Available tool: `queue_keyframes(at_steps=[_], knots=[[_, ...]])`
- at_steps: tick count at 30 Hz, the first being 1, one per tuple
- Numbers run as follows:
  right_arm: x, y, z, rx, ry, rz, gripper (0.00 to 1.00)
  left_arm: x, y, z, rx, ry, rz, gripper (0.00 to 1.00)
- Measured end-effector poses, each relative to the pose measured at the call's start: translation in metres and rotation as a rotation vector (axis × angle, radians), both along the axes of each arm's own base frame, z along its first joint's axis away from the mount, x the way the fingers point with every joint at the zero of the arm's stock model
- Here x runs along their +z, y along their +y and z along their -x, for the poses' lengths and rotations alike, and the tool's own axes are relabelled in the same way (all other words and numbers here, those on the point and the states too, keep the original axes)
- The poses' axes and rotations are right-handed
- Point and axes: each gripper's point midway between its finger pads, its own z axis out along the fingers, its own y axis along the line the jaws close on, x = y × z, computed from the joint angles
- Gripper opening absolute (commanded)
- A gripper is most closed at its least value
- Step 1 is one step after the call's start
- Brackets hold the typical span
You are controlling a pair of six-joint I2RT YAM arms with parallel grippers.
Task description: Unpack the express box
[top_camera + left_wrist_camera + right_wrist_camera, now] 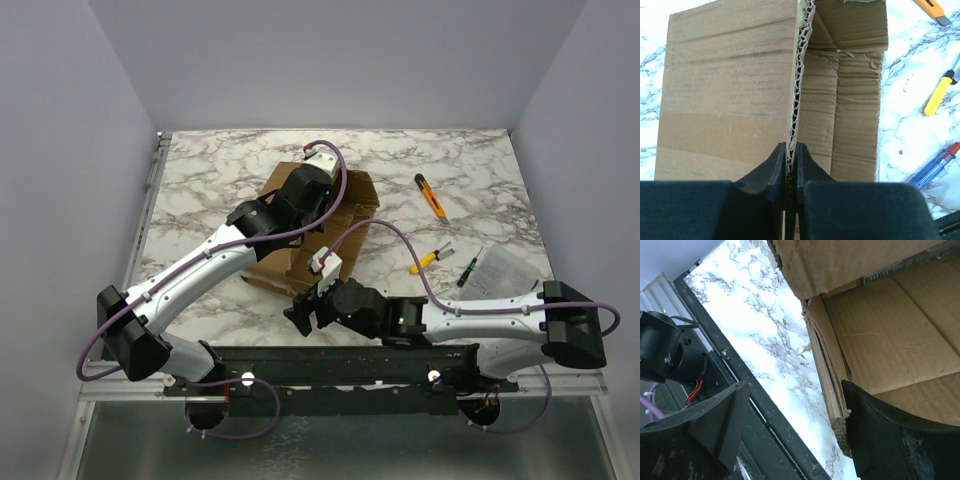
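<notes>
Marbled white surface (480, 160) between pale walls carries the express box (358, 200) near its middle, just ahead of both arms. Its seal is already undone: the flaps stand apart, and the left pincer (791, 147) is clamped on the corrugated edge of one flap (730, 90). The right pincer (795, 400) gapes wide astride a near cardboard edge, gripping nothing. What shows of the inside (855, 115) looks bare, so the opening seems done; whether any contents remain to lift out, I cannot tell.
</notes>
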Motion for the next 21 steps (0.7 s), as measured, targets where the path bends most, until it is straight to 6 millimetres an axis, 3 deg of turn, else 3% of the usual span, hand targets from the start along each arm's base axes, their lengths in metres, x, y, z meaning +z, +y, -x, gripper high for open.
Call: queue_keyframes(at_steps=[4, 15, 21], knots=[[0.007, -0.001, 0.0, -0.024, 0.013, -0.03, 1.0, -0.002, 0.003, -0.003, 0.008, 0.001, -0.004, 0.0], [0.058, -0.034, -0.01, -0.173, 0.053, -0.074, 1.0, 0.0, 0.009, -0.001, -0.012, -0.067, 0.023, 0.0], [0.07, -0.075, -0.025, -0.325, 0.089, -0.077, 1.0, -0.002, 0.012, 0.001, -0.016, -0.077, 0.024, 0.0]])
